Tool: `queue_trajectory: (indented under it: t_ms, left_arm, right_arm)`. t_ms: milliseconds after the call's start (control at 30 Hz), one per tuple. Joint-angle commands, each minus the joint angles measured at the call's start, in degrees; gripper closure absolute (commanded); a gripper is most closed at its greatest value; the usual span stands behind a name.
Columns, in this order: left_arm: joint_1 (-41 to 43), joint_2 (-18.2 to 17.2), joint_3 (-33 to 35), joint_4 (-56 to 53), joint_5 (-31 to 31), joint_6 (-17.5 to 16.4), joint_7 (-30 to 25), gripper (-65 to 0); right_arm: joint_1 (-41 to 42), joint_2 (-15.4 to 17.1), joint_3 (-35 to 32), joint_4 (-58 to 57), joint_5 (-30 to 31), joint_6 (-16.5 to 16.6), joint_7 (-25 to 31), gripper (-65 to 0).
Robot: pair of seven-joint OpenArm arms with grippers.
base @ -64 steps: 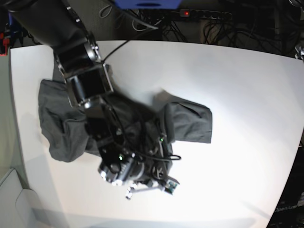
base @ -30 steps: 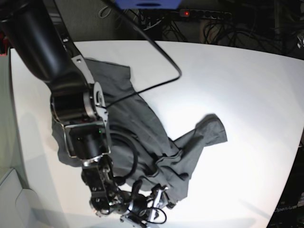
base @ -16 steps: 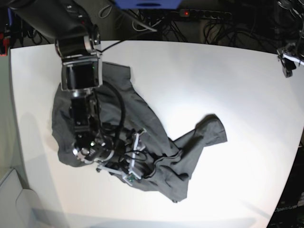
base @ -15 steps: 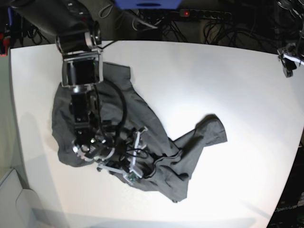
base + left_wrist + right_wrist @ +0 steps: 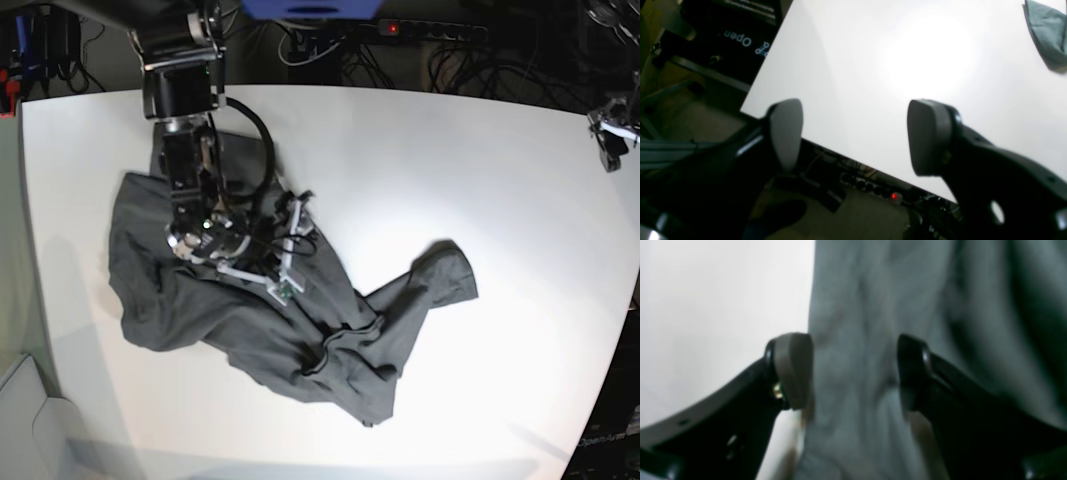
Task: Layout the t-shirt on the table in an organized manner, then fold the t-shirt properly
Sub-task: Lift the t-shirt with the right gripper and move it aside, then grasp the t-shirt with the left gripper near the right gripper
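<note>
Cloth is the main thing we see: one t-shirt point(image 5: 250, 320), dark grey and soft, lying in a crumpled heap on one big white surface point(image 5: 450, 170). We count one shirt, one surface and two end effectors.

The shirt sits on the left half of the surface in the base view. It is bunched and full of wrinkles and folds. One floppy piece sticks out to the right and ends in a rounded corner. A thin dark cord-like edge curls near the shirt's near side. The surface is smooth, shiny and plain, with straight edges.

The right end effector point(image 5: 292, 245) hangs over the shirt, close to the shirt's far right edge. In the right wrist view we see its two fingers spread wide, with wrinkly grey cloth under the gap between them and nothing pinched. One finger has a pale rounded pad point(image 5: 793, 370); the other looks dark.

The left end effector point(image 5: 853, 136) is far off at the right edge of the surface, well apart from the shirt. Its two smooth grey rounded pads stand wide apart and it has nothing in it. Only a small corner of the shirt shows in its view.
</note>
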Motion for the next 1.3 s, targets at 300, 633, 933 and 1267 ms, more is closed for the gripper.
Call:
queue_trajectory:
  t_ms: [300,633,933,1267]
  left_arm:
    - [-5.0,-0.8,0.1,0.7,-0.5,0.0,-1.2,-47.3]
    - [-14.1,0.7,18.2,-6.3,9.2,0.0,-1.4,-47.3]
    - [-15.9,5.1,33.2,-7.5,15.2,0.0,-1.2,-47.4]
    - [-6.1,10.3,50.4,1.3,14.8,-0.1,-1.9,-47.4]
  right_arm:
    - [-7.3,6.7,0.3,1.4,0.8,-0.1,0.0,0.0]
    - [-19.0,17.5,2.2,18.3,0.7,-0.1,-0.5,0.0]
    - [-19.0,17.3,10.6,28.3,0.7,-0.1,-6.8,-13.6]
    - [-19.0,15.1,11.7,32.9,0.7,-0.1,-6.9,-21.0]
